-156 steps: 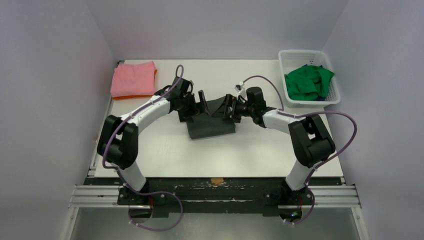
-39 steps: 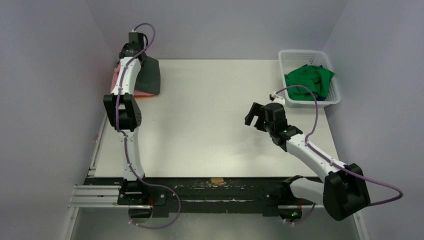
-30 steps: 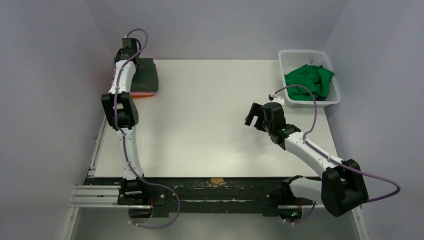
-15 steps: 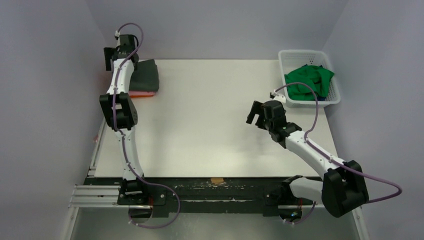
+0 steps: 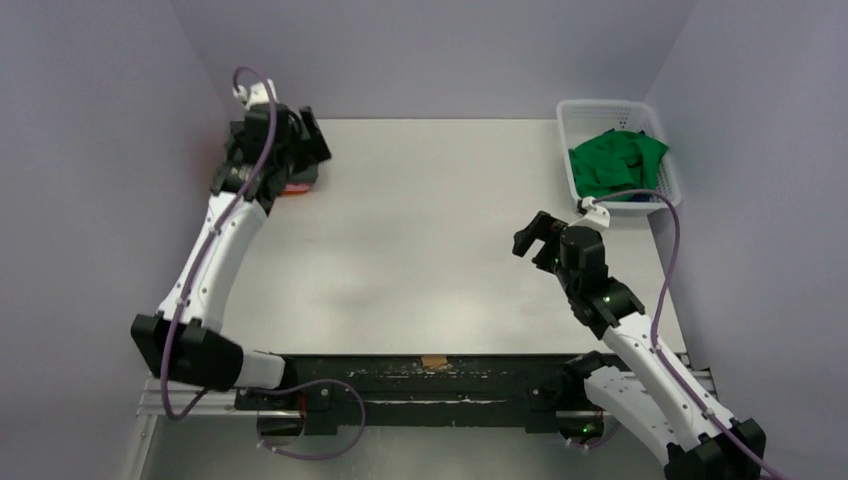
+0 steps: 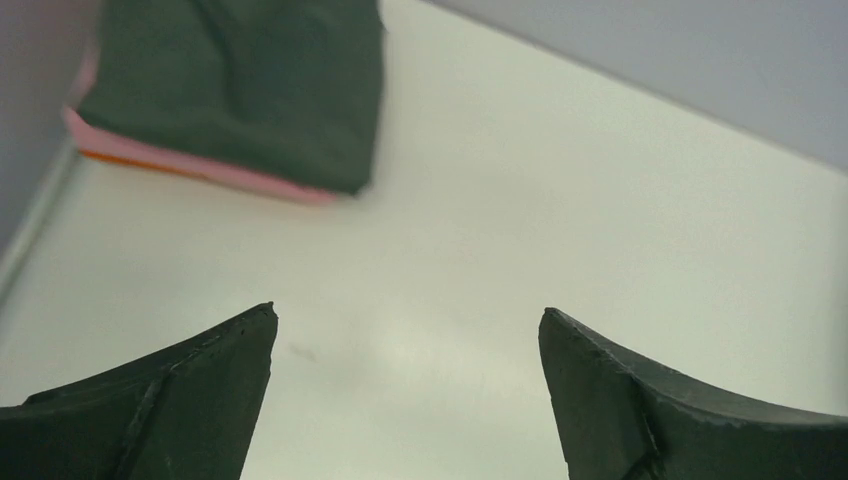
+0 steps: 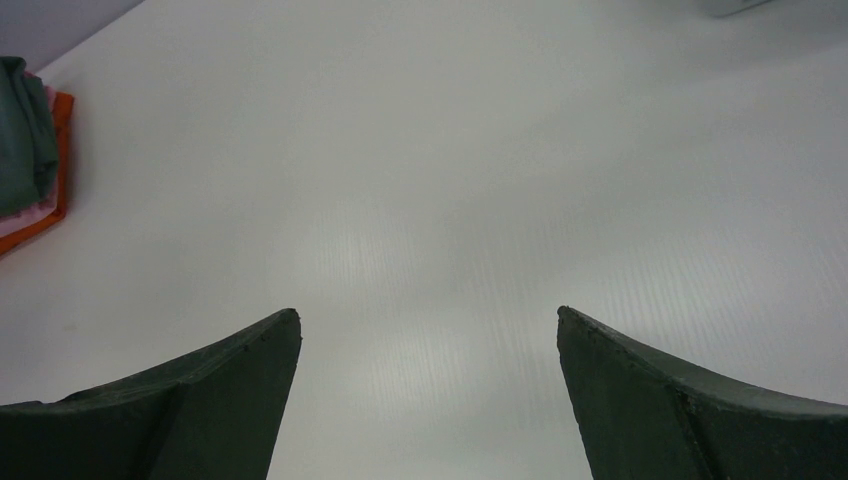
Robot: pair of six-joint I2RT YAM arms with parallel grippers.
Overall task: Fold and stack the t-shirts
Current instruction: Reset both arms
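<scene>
- My left gripper (image 6: 408, 325) hung over the far left corner of the table (image 5: 430, 220), its dark fingers spread wide and holding nothing. I judged that it was there because that corner was where the pile was kept.
- The pile lay just ahead of those fingers, clear of them. The dark grey t-shirt (image 6: 250, 90) was on top, the pink t-shirt (image 6: 200, 166) showed as a thin band beneath it, and the orange t-shirt (image 7: 63, 160) was a sliver at the bottom.
- The three were folded into one flat, roughly square pad with soft rounded edges. The grey cloth looked matte and faintly creased.
- My right gripper (image 7: 428, 320) was also gaping and empty. It hovered over bare table on the right side, well apart from the pile.
- The bright green t-shirt (image 5: 615, 160) sat crumpled in the white lattice basket (image 5: 590, 108) at the far right corner, bunched into loose lumps and unfolded.
- By my judgement three shirts were done and the green one remained. My right gripper was the nearer one for reaching into the basket.
- The table was smooth, pale and faintly glossy, so limp cloth ought to slide and spread on it easily.
</scene>
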